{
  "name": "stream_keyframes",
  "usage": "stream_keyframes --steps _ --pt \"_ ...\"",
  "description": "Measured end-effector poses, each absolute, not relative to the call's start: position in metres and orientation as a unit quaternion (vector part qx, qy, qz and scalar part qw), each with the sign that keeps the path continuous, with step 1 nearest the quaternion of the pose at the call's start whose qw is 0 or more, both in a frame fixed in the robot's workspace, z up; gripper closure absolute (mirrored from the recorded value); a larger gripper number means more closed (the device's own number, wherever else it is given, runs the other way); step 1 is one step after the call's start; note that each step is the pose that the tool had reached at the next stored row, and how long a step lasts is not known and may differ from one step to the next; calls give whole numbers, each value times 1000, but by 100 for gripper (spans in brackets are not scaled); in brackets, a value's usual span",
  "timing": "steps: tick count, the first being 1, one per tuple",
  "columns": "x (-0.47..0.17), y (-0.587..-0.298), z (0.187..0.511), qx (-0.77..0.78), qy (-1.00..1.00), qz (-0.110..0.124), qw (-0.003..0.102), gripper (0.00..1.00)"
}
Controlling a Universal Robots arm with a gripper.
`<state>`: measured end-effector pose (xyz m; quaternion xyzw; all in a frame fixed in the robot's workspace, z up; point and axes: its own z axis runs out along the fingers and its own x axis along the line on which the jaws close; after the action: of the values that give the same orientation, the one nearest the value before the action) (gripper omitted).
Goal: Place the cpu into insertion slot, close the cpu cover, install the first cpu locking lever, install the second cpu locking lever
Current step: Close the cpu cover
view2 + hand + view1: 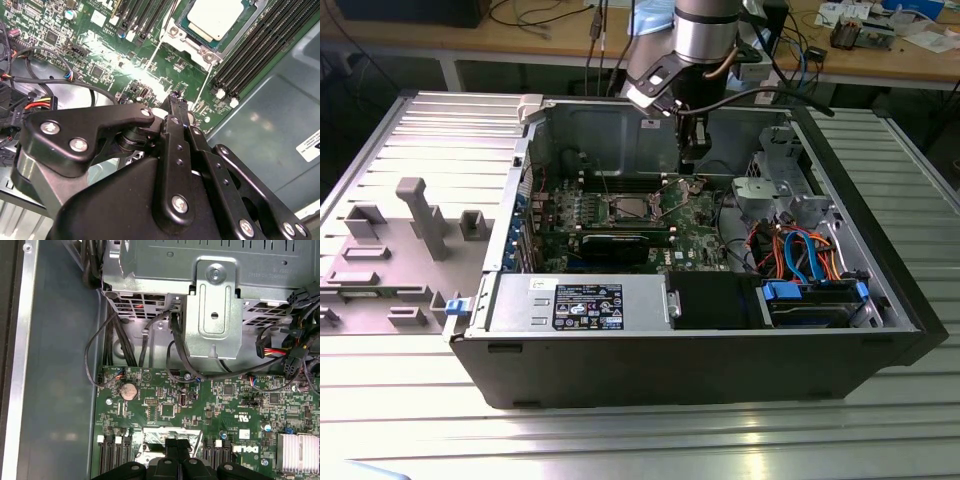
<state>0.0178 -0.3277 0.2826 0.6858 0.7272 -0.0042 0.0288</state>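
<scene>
The open computer case [670, 370] lies on the ribbed surface [620, 440]. The pincer [177, 102] reaches down inside it, fingers pressed together, over the green motherboard [100, 55]. Just beyond the pincer's tips is the insertion slot [187, 42], with the cpu [217, 17] lying in it.

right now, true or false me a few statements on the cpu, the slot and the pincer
1. The cpu lies in the insertion slot. True.
2. The pincer grips the cpu. False: it is shut above the board, and the cpu lies in the slot, apart from it.
3. Long black memory slots run beside the insertion slot. True.
4. The computer case has its side panel on. False: it lies open, with the motherboard showing.
5. A round silver coin battery sits on the motherboard. True.
</scene>
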Motion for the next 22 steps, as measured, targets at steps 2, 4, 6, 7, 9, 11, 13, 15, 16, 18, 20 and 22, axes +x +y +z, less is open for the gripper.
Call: stream_keyframes --steps 2,4,6,7,9,11,13,15,16,18,20,22 --pt "19 -328 283 686 727 -4 29 89" --pt "21 -328 283 686 727 -5 29 89" --pt "22 -328 283 686 727 -5 29 89" --pt "22 -328 283 686 727 -5 29 89" --pt "24 -328 283 686 727 -5 30 89" --pt "25 -328 283 686 727 -5 30 89" --pt "27 -328 283 686 727 -6 30 89" --pt "29 -328 283 686 727 -6 30 89" --pt "29 -328 283 686 727 -6 30 89" --pt "30 -328 283 686 727 -6 30 89" --pt "32 -328 283 686 727 -6 31 89" --pt "34 -328 283 686 727 -6 31 89"
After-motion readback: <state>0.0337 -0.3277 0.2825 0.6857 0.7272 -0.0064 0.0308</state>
